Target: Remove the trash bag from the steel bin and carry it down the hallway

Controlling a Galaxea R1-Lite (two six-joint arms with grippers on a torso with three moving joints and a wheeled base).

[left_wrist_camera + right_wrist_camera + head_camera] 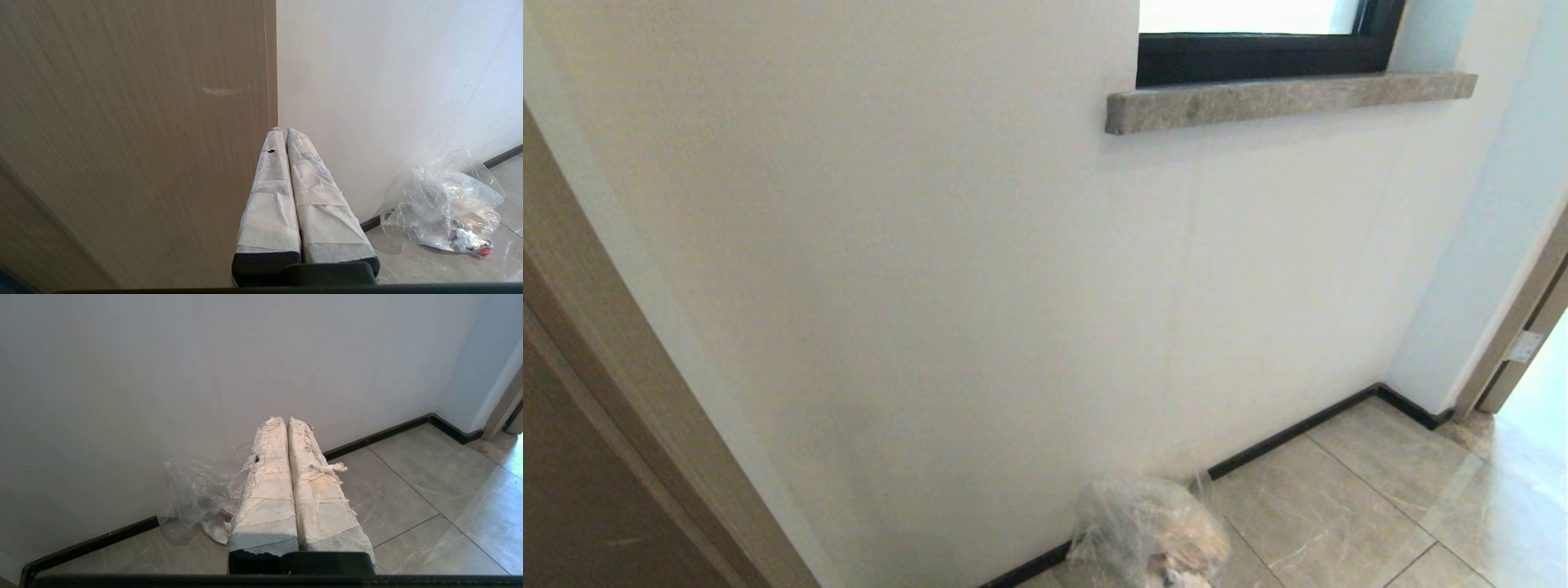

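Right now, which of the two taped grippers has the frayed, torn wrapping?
The right gripper: its tape hangs in ragged shreds, while the left gripper has smooth wrapping. Both are shut and empty.

A white wall (947, 269) fills most of the head view. High on it sits a grey stone sill (1290, 100) under a black window frame (1262, 55). A brown door panel (580, 457) stands at left.
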